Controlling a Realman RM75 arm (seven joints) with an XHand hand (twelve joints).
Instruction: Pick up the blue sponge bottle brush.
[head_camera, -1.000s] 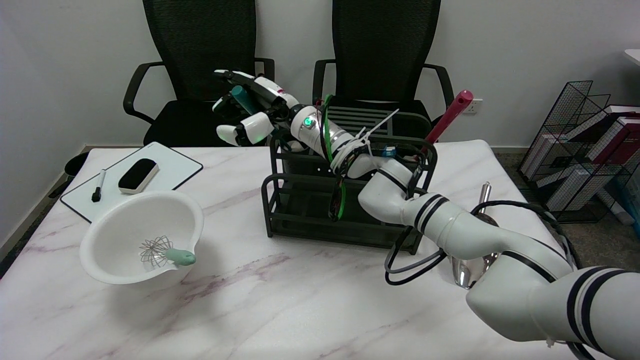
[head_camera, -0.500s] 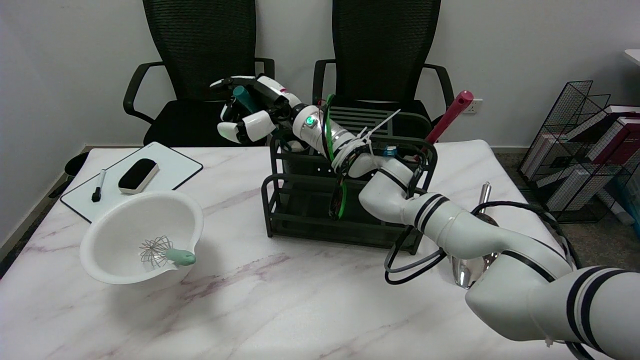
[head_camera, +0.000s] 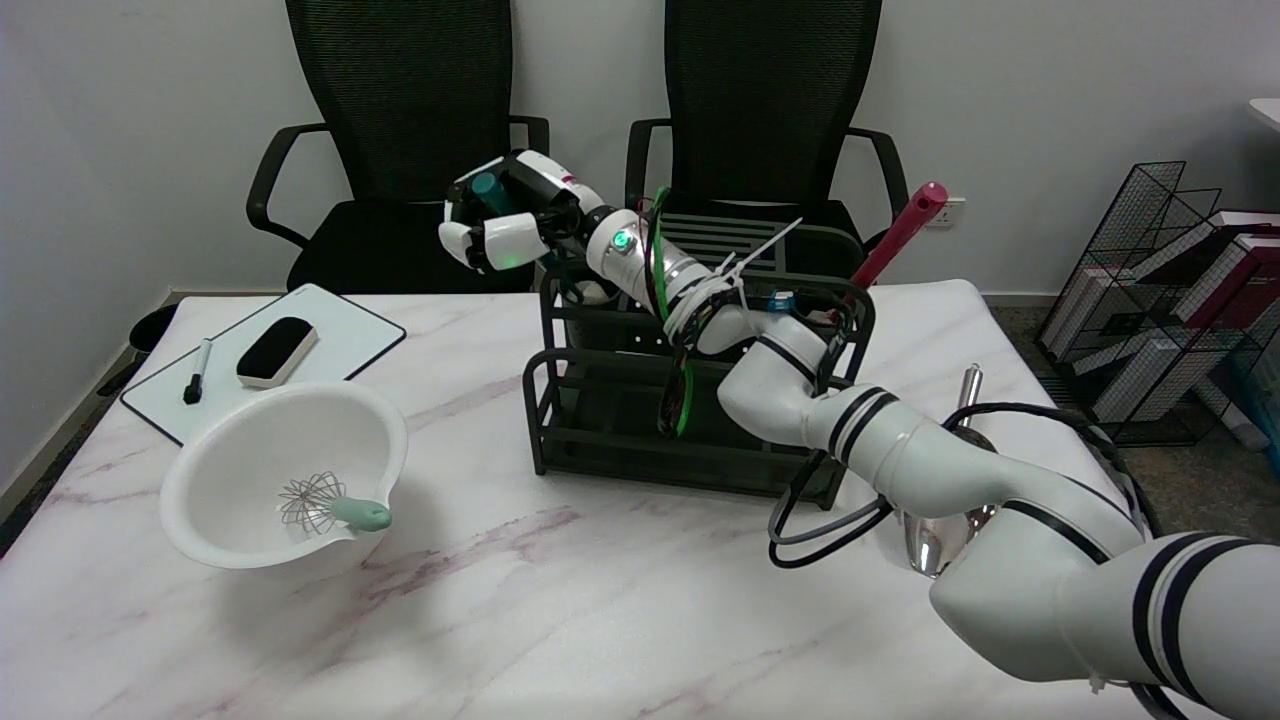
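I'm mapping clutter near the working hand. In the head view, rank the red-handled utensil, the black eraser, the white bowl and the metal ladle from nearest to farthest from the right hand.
From the right hand:
1. Black eraser, on the whiteboard to the left.
2. White bowl, front left.
3. Red-handled utensil, in the rack's right end.
4. Metal ladle, table's right side.

No readable text, labels, brands or numbers anywhere — whiteboard (head_camera: 330, 335) surface is blank, marker (head_camera: 195, 372) and eraser (head_camera: 276, 351) show no legible print, books in the wire rack (head_camera: 1190, 290) too small and blurred to read.
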